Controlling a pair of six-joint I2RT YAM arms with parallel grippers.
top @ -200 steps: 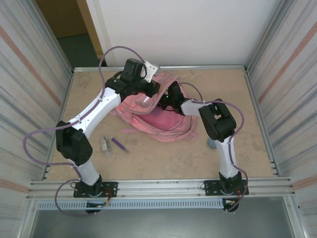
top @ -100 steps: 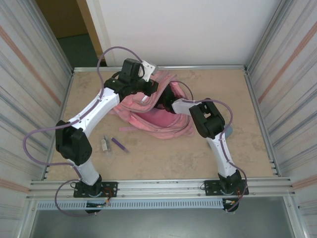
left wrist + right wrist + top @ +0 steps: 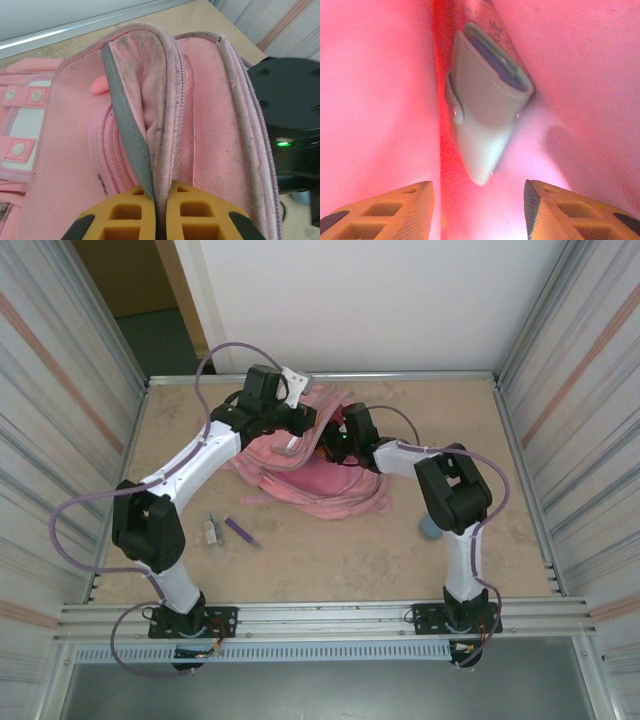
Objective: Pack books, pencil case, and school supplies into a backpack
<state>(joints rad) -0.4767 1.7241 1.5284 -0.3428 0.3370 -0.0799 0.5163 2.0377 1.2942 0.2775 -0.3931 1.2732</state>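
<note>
Your left fingers point(image 3: 125, 215) are pressed together, pinching the grey-trimmed lip of the one pink backpack point(image 3: 75, 130) and holding that lip up. Just to the side in that wrist view sits the right arm's black wrist point(image 3: 290, 100), a green lamp lit on it.

Your right fingers point(image 3: 395, 210) are spread apart inside the backpack and grip nothing. Pink lining surrounds them. Ahead of the tips, apart from both, lies one sage-green folder point(image 3: 480, 115), tilted with a corner pointing toward you. A dark edge shows in its open top, and you cannot tell what it is.

From above, the backpack point(image 3: 320, 490) lies toward the back of the worktop point(image 3: 330, 560), with both arms meeting over its opening. That view also gives you the loose things. One purple pen point(image 3: 240, 531) and one small grey-white stick point(image 3: 211, 531) lie side by side near the left arm. One slate-blue pencil case point(image 3: 429, 528) sits partly hidden beside the right arm, well apart from the pen.
</note>
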